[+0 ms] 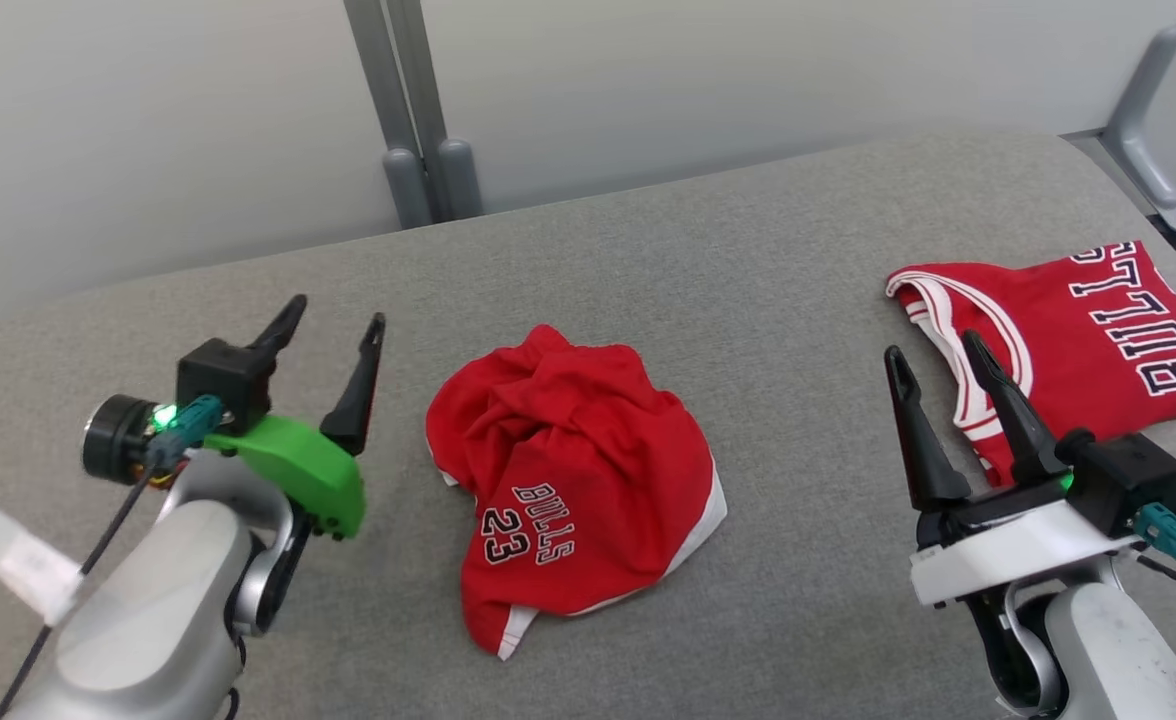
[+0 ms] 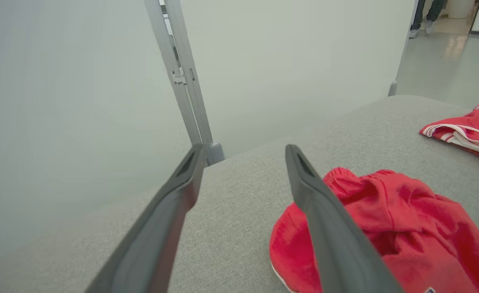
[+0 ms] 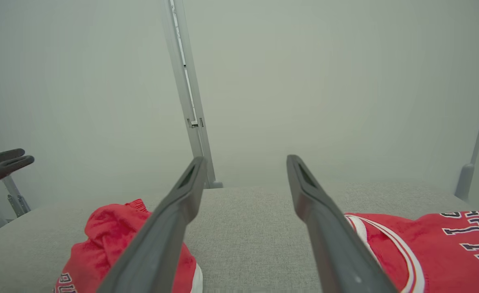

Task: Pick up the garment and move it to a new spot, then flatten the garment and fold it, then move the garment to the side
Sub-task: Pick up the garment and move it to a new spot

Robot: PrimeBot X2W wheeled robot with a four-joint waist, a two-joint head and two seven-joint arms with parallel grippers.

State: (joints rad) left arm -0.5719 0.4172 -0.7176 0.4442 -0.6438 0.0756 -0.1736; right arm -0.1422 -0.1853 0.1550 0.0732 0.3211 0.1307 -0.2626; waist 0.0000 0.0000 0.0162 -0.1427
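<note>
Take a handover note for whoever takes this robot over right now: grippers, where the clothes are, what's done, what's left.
Both empty, jaws open: left gripper sits left of the shorts, right gripper by the jersey.
The shorts lie crumpled in the middle of the table, number print up.
The jersey looks folded, at the right side.
Done: the shorts are neither flat nor folded yet.
Left: flatten the shorts, fold them, move them aside.
</note>
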